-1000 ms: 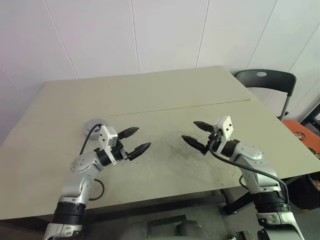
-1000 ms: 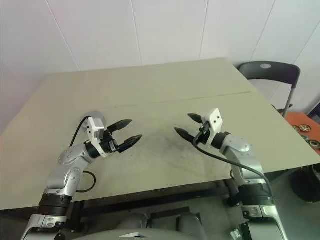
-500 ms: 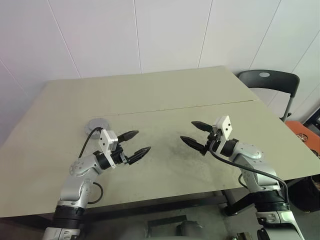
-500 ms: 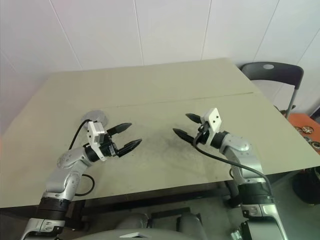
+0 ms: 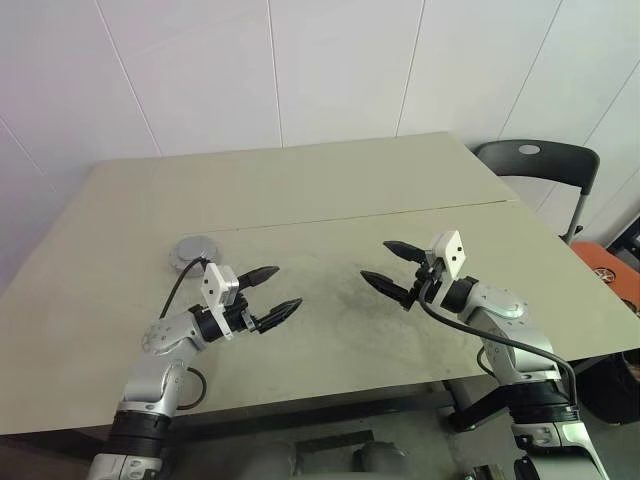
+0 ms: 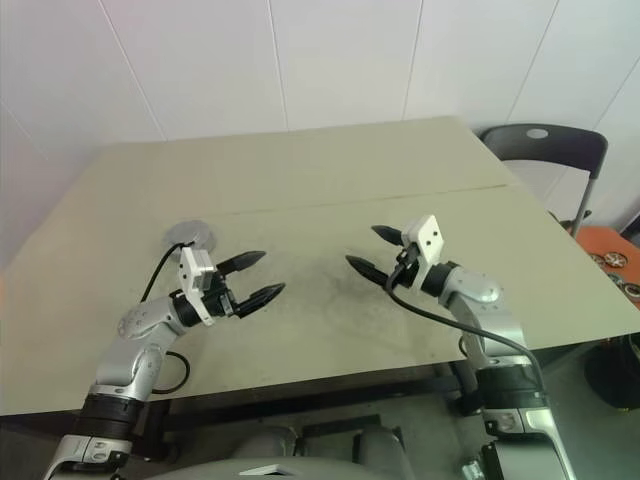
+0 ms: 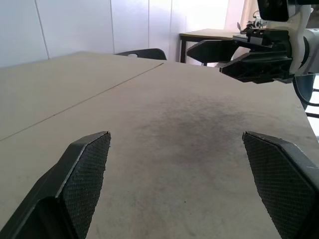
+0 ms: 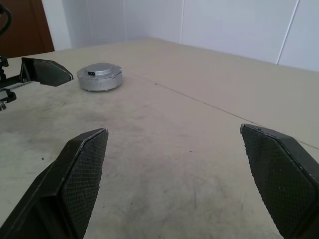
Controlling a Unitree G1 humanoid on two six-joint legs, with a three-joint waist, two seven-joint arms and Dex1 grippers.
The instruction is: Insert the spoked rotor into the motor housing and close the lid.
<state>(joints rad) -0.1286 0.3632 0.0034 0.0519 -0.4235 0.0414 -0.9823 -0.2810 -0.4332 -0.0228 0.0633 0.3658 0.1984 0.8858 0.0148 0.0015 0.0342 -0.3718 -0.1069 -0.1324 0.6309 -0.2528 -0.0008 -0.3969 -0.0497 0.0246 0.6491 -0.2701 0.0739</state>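
Two grippers hang over a big tan table, and both are wide open with nothing in them. The left gripper is on the left side of the table, low over the top, with its black fingers pointing toward the middle. The right gripper is on the other side and points back at it, so the two face each other across a dark smudge on the table. They are well apart.

The motor housing sits flat on the table, behind the left gripper and a little off to its left side. It is a round silver-grey thing with its top shut, so it looks like a closed puck. Nothing touches it. A black cable loops up from the left arm in front of it.

A thin line runs across the table from side to side, behind both grippers. A dark chair stands past the far right corner of the table. White wall panels rise behind it all.
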